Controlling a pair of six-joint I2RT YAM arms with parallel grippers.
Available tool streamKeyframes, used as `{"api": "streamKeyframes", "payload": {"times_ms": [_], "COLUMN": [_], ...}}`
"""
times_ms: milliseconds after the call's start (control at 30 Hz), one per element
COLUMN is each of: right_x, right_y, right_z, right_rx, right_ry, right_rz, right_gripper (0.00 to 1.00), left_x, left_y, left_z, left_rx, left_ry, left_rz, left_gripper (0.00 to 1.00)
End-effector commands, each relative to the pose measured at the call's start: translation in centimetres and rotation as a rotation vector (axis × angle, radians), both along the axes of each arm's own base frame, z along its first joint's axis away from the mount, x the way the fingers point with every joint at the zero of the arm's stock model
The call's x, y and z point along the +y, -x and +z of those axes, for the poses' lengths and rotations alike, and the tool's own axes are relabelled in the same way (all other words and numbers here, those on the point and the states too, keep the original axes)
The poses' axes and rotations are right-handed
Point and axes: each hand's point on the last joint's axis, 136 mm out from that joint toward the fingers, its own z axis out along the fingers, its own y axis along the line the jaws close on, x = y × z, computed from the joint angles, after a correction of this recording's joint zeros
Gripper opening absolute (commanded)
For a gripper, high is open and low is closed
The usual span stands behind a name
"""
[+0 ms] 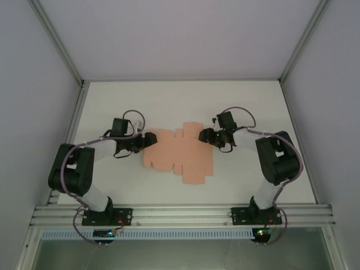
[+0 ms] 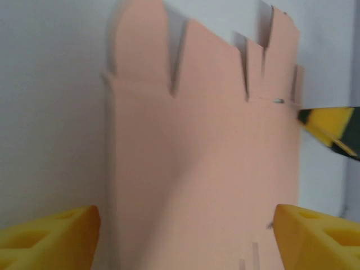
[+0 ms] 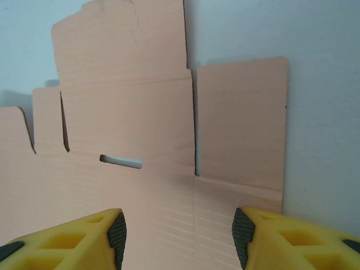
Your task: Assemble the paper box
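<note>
Between the two grippers, flat on the white table [image 1: 185, 101], lies the paper box [image 1: 177, 154], not yet folded: a salmon-pink die-cut sheet with tabs and flaps. At one end of it the left gripper [image 1: 147, 139] has its fingers spread wide, empty, with the card running out ahead between them. At the opposite end the right gripper [image 3: 179, 239] is only partly open and holds nothing, with a short slot [image 3: 121, 161] and a side flap [image 3: 242, 124] just ahead of its fingertips. Card this thin should be very light, floppy across its spans and quick to slide on the smooth table, and it would likely crease for good if pinched mid-panel. The better hold, I judge, is a flap's free edge close to its score line, while the other gripper presses the neighbouring panel down.
</note>
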Motion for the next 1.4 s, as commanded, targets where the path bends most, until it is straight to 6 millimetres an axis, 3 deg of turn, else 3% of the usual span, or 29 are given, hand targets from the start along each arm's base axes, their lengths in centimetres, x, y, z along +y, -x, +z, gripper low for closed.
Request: {"api": "streamKeyframes", "payload": {"times_ms": [0, 100, 200, 367, 567, 767, 967, 1200, 1367], "right_x": [-1.5, -1.1, -0.2, -0.2, -2.1, -2.0, -0.7, 1.5, 2.0], "right_y": [3.7, 3.7, 2.9, 0.5, -1.0, 0.4, 0.9, 1.7, 1.7], "right_z": [-5.2, -4.8, -3.3, 2.4, 12.1, 18.1, 21.1, 22.3, 23.3], "right_rx": [0.181, 0.164, 0.116, -0.039, -0.255, -0.394, -0.468, -0.467, -0.504], "right_ry": [0.07, 0.05, 0.005, 0.016, -0.075, -0.279, -0.345, -0.414, -0.43], "right_rz": [-0.028, -0.008, 0.035, 0.095, 0.09, 0.166, 0.228, 0.303, 0.332], "right_gripper": [0.58, 0.59, 0.6, 0.74, 0.94, 0.9, 0.76, 0.56, 0.49], "left_x": [-1.7, -1.9, -1.8, -1.2, -0.2, 1.4, 1.4, 1.4, 1.2], "left_y": [0.4, 0.3, 0.0, -0.9, -2.0, -1.0, 0.2, 0.7, 1.1], "left_z": [1.7, 2.5, 3.4, 6.9, 16.2, 23.5, 25.7, 26.4, 26.5], "left_rx": [-0.022, -0.048, -0.079, -0.21, -0.478, -0.636, -0.653, -0.673, -0.677], "left_ry": [0.127, 0.159, 0.156, 0.131, 0.207, 0.312, 0.39, 0.434, 0.442], "left_rz": [-0.055, -0.06, -0.046, -0.018, 0.035, 0.118, 0.115, 0.119, 0.096], "left_gripper": [0.6, 0.35, 0.0, 0.0, 0.0, 0.0, 0.0, 0.0, 0.0]}}
